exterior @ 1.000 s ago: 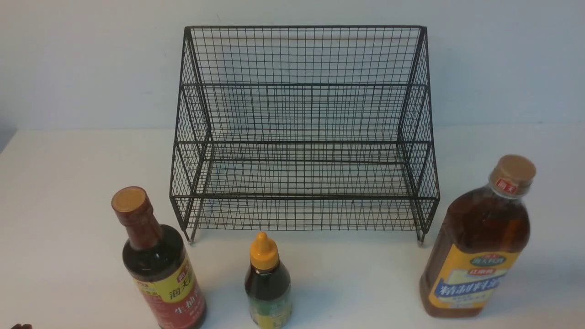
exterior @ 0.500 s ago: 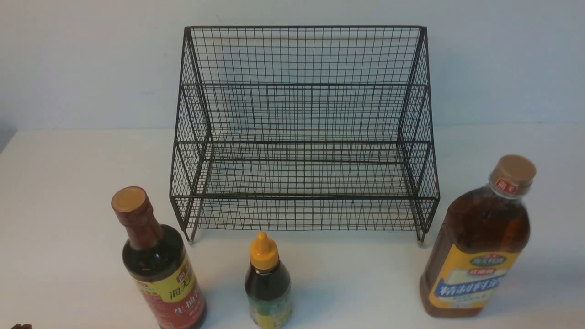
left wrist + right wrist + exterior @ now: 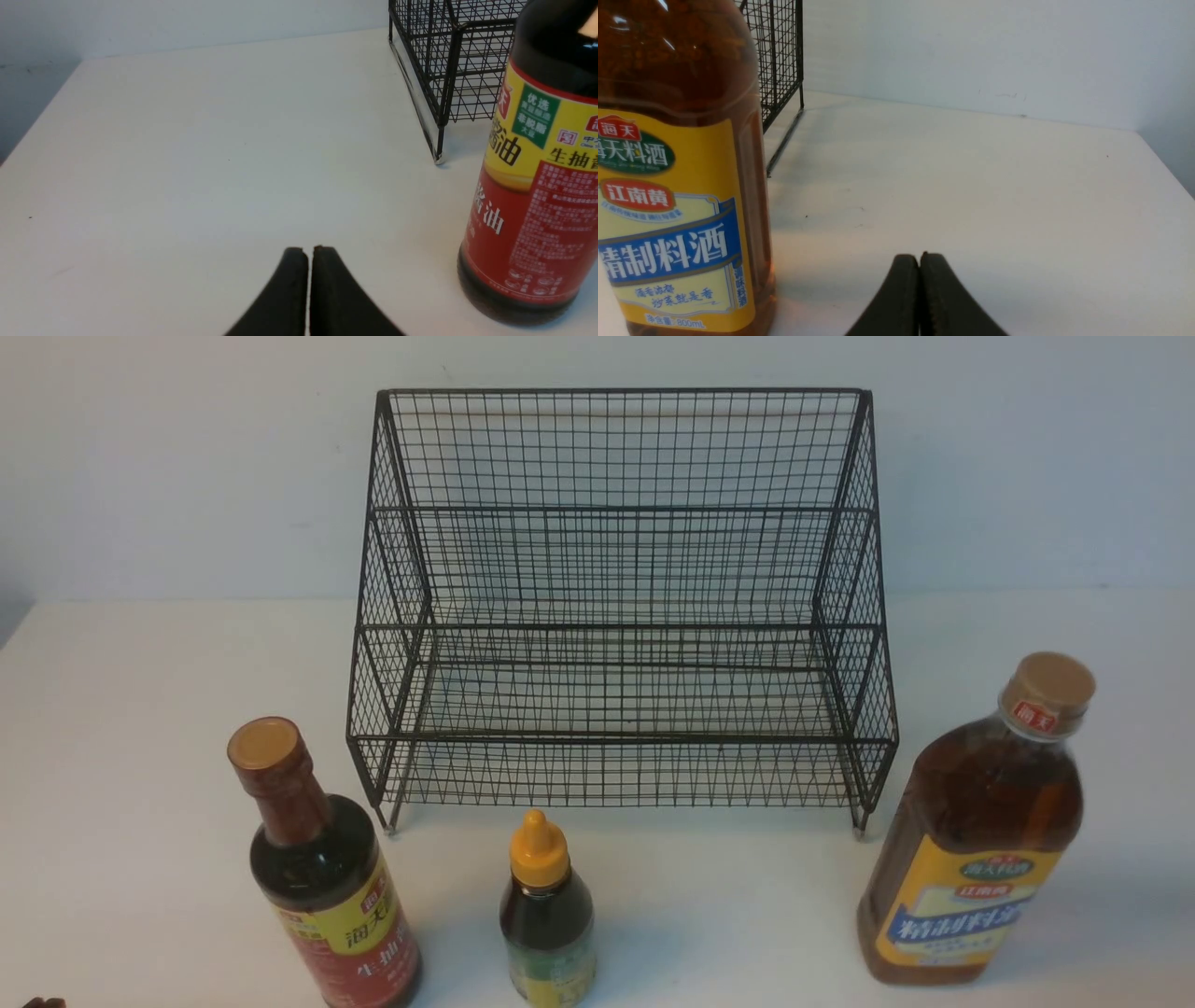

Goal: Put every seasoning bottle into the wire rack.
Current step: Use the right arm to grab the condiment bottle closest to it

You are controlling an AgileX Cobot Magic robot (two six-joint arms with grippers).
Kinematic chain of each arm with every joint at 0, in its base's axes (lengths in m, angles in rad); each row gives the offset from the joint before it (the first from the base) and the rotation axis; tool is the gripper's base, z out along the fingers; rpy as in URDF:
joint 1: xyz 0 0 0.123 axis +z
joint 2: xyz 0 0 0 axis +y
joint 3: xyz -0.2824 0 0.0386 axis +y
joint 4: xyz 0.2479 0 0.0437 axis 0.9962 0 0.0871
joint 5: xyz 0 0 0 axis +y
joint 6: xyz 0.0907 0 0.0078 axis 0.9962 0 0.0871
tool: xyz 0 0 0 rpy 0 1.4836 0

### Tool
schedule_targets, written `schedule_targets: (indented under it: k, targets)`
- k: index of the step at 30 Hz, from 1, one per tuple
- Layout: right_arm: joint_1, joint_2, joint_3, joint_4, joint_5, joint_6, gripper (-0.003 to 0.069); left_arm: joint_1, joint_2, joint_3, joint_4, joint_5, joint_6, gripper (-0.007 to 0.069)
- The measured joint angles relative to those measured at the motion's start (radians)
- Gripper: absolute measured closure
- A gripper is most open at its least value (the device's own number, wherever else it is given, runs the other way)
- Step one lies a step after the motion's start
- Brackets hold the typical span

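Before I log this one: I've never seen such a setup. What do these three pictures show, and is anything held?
A two-armed robot faces a white table. The wide picture comes from a camera between its arms; the other two from a camera on each wrist, looking past that arm's tool. On the table stand a black wire rack with nothing in it and, in front, three upright bottles: a dark bottle with red-yellow label on the left, a small bottle with orange cap in the middle, a tall amber bottle on the right. The left tool and right tool are shut, holding nothing.
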Motion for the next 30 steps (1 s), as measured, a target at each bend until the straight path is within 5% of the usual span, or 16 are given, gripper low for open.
schedule_targets:
  k: [11, 17, 22, 28, 30]
  targets:
    - [0.000, 0.000, 0.000, 0.039, -0.003, 0.025, 0.0673, 0.000, 0.000, 0.000, 0.000, 0.000, 0.000, 0.0629]
    - [0.000, 0.000, 0.002, 0.563, -0.042, 0.276, 0.0673, 0.000, 0.000, 0.000, 0.000, 0.000, 0.000, 0.0629]
    - [0.000, 0.000, 0.002, 0.816, -0.077, 0.304, 0.0673, 0.000, 0.000, 0.000, 0.000, 0.000, 0.000, 0.0629]
    - [0.013, 0.000, -0.089, 0.866, 0.011, 0.090, 0.0673, 0.000, 0.000, 0.000, 0.000, 0.000, 0.000, 0.0629]
    - [0.018, 0.011, -0.244, 0.844, 0.080, -0.090, 0.0673, 0.000, 0.000, 0.000, 0.000, 0.000, 0.000, 0.0629]
